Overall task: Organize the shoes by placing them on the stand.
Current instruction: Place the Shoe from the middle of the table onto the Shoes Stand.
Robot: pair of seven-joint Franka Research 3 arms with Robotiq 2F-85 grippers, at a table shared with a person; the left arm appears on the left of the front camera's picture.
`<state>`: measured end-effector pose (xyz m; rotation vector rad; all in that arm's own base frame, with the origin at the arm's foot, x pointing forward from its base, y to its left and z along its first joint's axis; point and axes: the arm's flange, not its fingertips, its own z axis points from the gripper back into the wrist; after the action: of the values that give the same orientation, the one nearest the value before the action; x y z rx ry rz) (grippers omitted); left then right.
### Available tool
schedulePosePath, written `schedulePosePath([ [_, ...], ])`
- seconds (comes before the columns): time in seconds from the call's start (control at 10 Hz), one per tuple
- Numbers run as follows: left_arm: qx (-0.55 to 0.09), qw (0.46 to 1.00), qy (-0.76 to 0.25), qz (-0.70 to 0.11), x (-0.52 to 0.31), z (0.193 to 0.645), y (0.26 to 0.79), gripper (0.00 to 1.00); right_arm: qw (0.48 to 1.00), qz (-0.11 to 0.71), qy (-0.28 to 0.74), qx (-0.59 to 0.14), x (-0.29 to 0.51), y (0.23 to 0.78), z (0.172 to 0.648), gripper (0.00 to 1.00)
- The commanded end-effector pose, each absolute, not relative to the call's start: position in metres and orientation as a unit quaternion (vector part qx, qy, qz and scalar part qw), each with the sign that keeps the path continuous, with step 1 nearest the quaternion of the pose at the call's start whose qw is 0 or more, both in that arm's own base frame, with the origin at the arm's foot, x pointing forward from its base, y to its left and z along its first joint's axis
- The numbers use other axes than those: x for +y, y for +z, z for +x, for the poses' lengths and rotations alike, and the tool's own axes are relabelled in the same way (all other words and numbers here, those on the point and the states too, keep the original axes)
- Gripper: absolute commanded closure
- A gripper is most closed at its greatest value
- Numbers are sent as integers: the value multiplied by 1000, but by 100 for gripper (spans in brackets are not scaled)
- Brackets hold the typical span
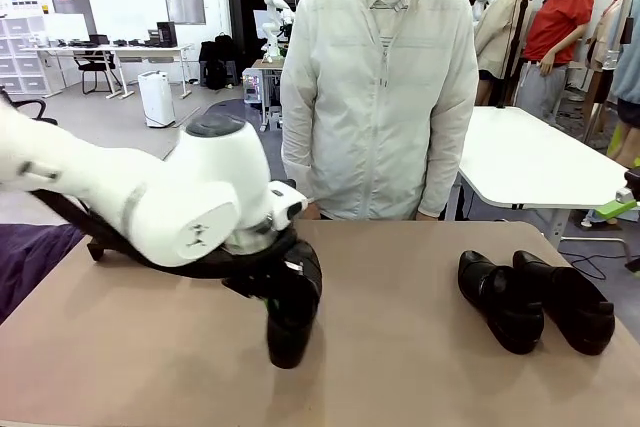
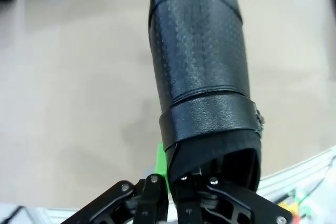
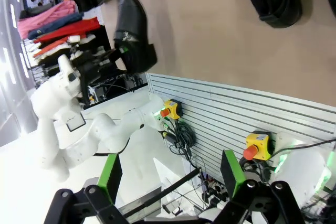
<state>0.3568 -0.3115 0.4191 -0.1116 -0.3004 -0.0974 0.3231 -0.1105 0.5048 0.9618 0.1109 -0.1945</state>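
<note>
1. Closest to the front camera, the big white left arm (image 1: 190, 202) was seen reaching in over the table (image 1: 400, 377), so a fair bit of the left side was blocked by it.
2. Left hand (image 2: 173, 179) was clamped tight on one black shoe (image 2: 199, 66). It was gripped at the rim of the opening by the heel end, with a green pad (image 2: 161, 161) pressed against the outside of that rim.
3. That held shoe was found left of the table's middle, toe pointed toward the far side and heel end toward the robot's side. Whether the toe was actually touching the table couldn't be told, tbh.
4. Over on the right, a pair was parked side by side on the bare table, well apart from the held one. The pair's left shoe (image 1: 498, 299) and the pair's right shoe (image 1: 566, 299) were both pointed toe-first at the far side, so close they looked to be touching.
5. Right hand (image 3: 170, 182) was caught in its own wrist view with its fingers spread wide apart and nothing gripped between them.
6. A person (image 1: 375, 97) in a pale zip jacket was seen stood at the table's far side.
</note>
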Motion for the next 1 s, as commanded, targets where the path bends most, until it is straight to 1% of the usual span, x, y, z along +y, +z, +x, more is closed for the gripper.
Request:
schedulePosePath([
  [0.0, -203, 973, -93, -61, -238, 335, 460, 100, 877, 470, -84, 48, -112, 508, 324, 0],
  [0.1, -233, 969, -55, -57, -202, 331, 473, 100, 877, 470, -84, 48, -112, 508, 324, 0],
  [0.2, -261, 962, -39, -66, -158, 330, 481, 100, 877, 470, -84, 48, -112, 508, 324, 0],
  [0.3, -270, 962, -9, -46, -120, 331, 483, 100, 877, 470, -84, 48, -112, 508, 324, 0],
  [0.4, -271, 960, -44, -46, -87, 331, 479, 100, 877, 470, -84, 48, -112, 508, 324, 0],
  [0.5, -271, 960, -56, -45, -64, 330, 475, 100, 877, 470, -84, 48, -112, 508, 324, 0],
  [0.6, -249, 966, -34, -63, -52, 329, 473, 100, 877, 470, -84, 48, -112, 508, 324, 0],
  [0.7, -269, 962, -27, -43, -85, 359, 512, 100, 877, 470, -84, 48, -112, 508, 324, 0],
  [0.9, -269, 962, -27, -43, -85, 359, 512, 100, 877, 470, -84, 48, -112, 508, 324, 0],
])
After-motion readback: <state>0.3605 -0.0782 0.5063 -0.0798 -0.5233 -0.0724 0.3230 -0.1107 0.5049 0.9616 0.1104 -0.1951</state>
